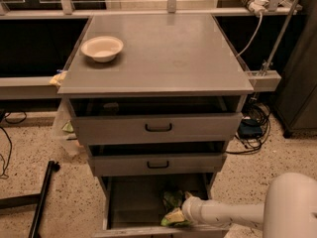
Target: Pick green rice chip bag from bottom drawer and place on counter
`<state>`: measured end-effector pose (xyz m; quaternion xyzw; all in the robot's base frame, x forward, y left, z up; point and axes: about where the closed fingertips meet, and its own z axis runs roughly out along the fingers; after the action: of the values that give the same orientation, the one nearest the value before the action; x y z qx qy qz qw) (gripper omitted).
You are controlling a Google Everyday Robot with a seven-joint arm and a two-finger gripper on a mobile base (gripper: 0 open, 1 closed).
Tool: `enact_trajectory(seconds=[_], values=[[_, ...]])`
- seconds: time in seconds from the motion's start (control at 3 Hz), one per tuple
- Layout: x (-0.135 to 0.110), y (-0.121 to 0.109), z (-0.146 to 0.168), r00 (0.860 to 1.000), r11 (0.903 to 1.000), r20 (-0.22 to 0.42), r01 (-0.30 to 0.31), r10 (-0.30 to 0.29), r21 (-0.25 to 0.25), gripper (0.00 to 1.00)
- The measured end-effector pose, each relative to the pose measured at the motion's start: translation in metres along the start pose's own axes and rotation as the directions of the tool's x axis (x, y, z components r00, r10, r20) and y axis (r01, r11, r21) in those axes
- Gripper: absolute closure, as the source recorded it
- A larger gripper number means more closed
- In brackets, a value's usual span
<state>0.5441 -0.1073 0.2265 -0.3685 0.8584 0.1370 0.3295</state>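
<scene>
The bottom drawer (133,202) is pulled out below the two black-handled drawers, showing a flat grey interior. The green rice chip bag (173,208) lies crumpled at the drawer's right side, with my gripper's pale yellowish finger near the front. My white arm reaches in from the lower right, and my gripper (179,212) is down in the drawer at the bag, visible at the arm's left tip. The grey counter (158,58) tops the cabinet.
A white bowl (102,48) stands on the counter's back left. The top drawer (158,127) and middle drawer (157,163) stick out slightly above the bottom one. Cables and a blue box (250,129) lie on the floor at right; a black bar (42,197) at left.
</scene>
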Motion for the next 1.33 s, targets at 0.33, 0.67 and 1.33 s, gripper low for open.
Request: enact_trajectory(seconds=[0.33, 0.67, 1.33], values=[[-0.002, 0.000, 0.005, 1.000, 0.9996, 0.012, -0.027, 0.027, 0.011, 0.24], [0.000, -0.004, 0.013, 0.998, 0.9976, 0.022, -0.059, 0.058, 0.037, 0.30], [0.025, -0.016, 0.036, 0.990, 0.9874, -0.004, -0.138, 0.139, 0.077, 0.30]])
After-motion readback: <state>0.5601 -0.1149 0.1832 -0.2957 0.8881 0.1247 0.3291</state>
